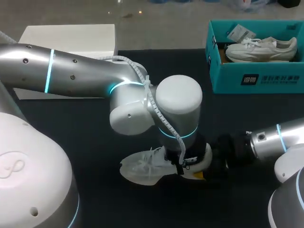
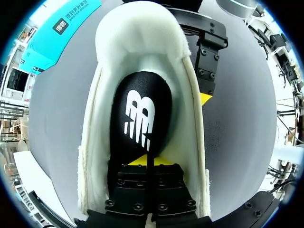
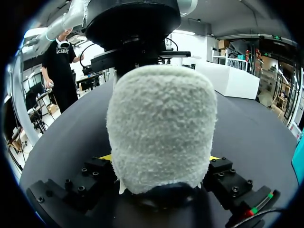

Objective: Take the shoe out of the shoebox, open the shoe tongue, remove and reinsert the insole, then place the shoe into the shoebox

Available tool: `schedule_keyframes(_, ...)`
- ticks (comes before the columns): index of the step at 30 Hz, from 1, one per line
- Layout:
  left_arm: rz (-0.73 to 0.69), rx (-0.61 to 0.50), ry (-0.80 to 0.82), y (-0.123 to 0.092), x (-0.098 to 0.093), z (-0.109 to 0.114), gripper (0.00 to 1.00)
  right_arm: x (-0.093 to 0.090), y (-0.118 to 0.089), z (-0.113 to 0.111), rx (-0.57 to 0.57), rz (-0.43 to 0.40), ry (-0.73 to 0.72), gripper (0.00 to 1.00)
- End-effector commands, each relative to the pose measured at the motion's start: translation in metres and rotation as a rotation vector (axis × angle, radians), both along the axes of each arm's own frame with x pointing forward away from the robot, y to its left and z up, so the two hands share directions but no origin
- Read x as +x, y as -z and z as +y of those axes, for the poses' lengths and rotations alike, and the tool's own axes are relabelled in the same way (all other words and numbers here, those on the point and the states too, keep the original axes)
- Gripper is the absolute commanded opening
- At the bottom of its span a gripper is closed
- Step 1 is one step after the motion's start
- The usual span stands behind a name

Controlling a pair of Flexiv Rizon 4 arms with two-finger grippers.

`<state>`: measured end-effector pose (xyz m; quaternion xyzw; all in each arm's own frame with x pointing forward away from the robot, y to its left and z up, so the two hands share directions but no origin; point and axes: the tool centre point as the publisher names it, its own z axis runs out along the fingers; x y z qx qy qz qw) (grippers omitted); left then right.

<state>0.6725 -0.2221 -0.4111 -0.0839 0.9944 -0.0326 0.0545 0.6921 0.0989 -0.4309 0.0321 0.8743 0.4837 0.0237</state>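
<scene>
Right now we're working on the shoe [image 1: 142, 168], which is lying sole down on the table [image 1: 85, 142] in front of us, well apart from the shoebox [image 1: 256, 78] at the far right corner. A second shoe [image 1: 261, 50] is sitting in that box. Key relation: the shoe's long axis is running side to side across us, with the toe [image 1: 126, 173] pointing toward our left side and the heel [image 3: 161, 118] pointing at the right arm. Our right gripper [image 3: 160, 157] is sitting on that axis and clamping the heel, one yellow tip on each flank, so it's acting as the anchor. Our left gripper [image 2: 151, 160] is hanging straight down into the shoe's opening at the tongue end, with the black insole [image 2: 140, 111] stretching ahead of it toward the heel collar. We're reading the insole as pinched at its tongue end. The left gripper is closed; it's gripping the insole. We're judging that the left arm is the one placed for the insole work. Any pull or push should be going along the shoe's length, against the right arm's hold.
</scene>
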Motion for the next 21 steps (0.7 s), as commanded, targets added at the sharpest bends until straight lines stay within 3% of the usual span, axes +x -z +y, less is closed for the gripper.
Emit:
schedule_keyframes(1, 0.015, -0.095, -0.004, -0.007, 0.000, 0.014, 0.00, 0.000, 0.003, 0.002, -0.005, 0.000, 0.003, 0.00)
schedule_keyframes(4, 0.053, -0.190, -0.014, -0.017, 0.001, 0.015, 0.00, 0.000, 0.003, 0.002, -0.005, 0.000, 0.003, 0.00)
schedule_keyframes(21, 0.141, -0.493, 0.029, -0.055, -0.005, 0.015, 0.00, 0.000, 0.003, 0.002, -0.005, 0.000, 0.003, 0.00)
